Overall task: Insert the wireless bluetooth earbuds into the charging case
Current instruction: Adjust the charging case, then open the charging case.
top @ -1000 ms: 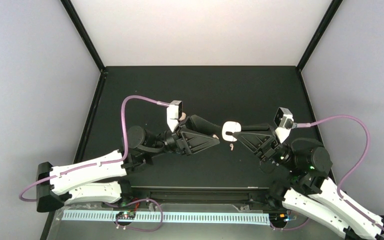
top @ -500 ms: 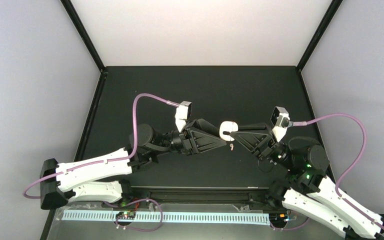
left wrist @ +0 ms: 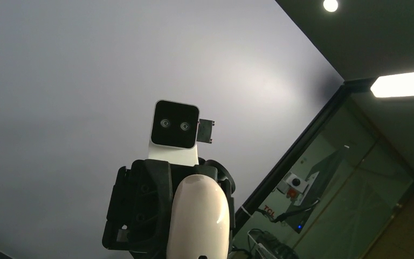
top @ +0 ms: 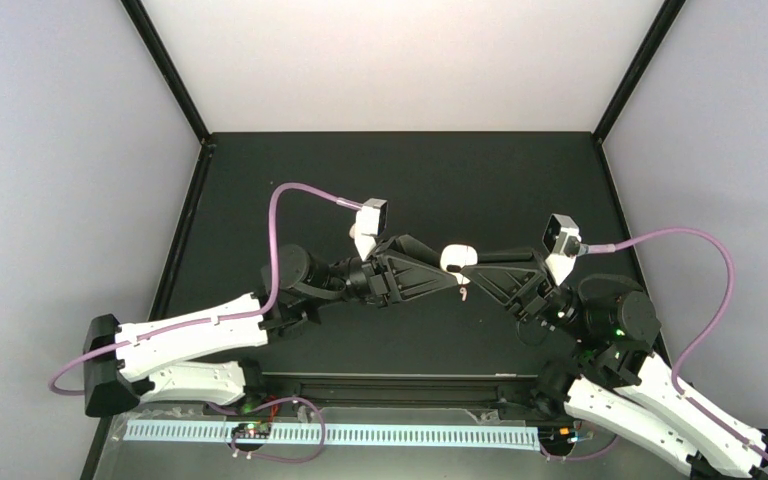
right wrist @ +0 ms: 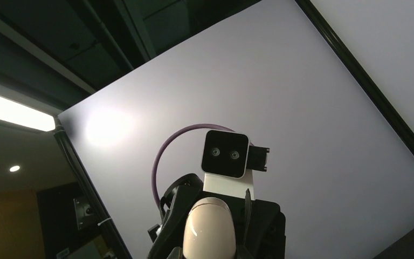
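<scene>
A cream-white charging case (top: 458, 256) hangs above the middle of the black table, where the two arms meet. My right gripper (top: 471, 262) is shut on it from the right. The case fills the bottom of the right wrist view (right wrist: 209, 229) and shows in the left wrist view (left wrist: 199, 216). My left gripper (top: 454, 280) comes in from the left, its fingers drawn together, with the tips at the case's lower left side. One tiny cream earbud (top: 463, 293) lies on the table just below the case. The other earbuds are hidden.
The black table (top: 400, 180) is walled by grey panels left and right and a white one at the back. Both wrist cameras point upward, each seeing the other arm's wrist camera (left wrist: 176, 124) (right wrist: 225, 153). Purple cables (top: 295, 195) (top: 700, 240) loop beside the arms.
My left gripper has moved right, up to the case. The case looked like an open C shape before and now looks flatter and narrower. The earbud on the table has not moved.
</scene>
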Controlling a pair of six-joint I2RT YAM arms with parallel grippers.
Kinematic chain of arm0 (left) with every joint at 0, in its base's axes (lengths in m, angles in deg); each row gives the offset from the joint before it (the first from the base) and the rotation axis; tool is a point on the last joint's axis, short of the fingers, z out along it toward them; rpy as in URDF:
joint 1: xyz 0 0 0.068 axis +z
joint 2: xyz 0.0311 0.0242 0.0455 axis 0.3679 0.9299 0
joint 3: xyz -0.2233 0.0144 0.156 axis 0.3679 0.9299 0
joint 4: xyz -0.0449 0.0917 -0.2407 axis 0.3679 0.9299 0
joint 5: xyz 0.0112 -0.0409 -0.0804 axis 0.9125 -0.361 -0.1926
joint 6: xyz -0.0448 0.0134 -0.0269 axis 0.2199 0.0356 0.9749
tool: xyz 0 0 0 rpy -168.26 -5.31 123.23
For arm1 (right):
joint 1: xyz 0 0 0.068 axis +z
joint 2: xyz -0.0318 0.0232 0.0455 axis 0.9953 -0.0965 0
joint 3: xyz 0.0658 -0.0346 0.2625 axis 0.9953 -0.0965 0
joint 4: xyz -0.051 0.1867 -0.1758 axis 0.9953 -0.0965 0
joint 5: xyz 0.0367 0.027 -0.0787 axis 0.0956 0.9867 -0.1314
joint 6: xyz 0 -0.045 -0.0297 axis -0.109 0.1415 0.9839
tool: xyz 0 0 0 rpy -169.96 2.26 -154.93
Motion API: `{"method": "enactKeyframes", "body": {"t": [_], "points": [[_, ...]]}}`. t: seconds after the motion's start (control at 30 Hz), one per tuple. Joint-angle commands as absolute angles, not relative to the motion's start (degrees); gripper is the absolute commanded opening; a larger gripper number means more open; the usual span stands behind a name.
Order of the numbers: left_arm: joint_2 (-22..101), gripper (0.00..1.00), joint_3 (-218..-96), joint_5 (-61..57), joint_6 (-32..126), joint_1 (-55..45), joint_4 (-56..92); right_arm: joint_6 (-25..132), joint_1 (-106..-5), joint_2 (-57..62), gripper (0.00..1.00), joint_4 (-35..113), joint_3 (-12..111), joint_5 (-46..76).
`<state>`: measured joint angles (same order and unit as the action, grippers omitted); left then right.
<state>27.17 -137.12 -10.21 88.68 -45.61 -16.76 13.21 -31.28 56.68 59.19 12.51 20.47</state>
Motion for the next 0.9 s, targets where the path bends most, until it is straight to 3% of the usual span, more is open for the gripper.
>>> {"method": "enactKeyframes", "body": {"t": [0.0,0.1,0.47,0.67,0.87], "points": [[27.7,0.43,-140.0,-10.6,89.2,-45.7,-18.4,13.4,-30.9,57.3,0.01,59.4,12.4,21.5],[27.9,0.38,-140.3,-10.6,89.3,-45.7,-18.5,13.2,-31.0,57.2,0.01,59.4,12.4,21.8],[27.3,0.02,-140.0,-10.9,88.3,-45.7,-17.8,13.7,-31.0,57.4,0.01,57.4,13.4,21.4],[26.2,0.02,-138.8,-10.2,87.3,-45.7,-17.3,14.6,-31.0,57.7,0.26,52.8,15.8,19.6],[24.7,0.02,-137.5,-9.1,86.4,-45.7,-16.8,15.3,-31.0,57.9,0.62,47.9,17.3,17.8]]}}
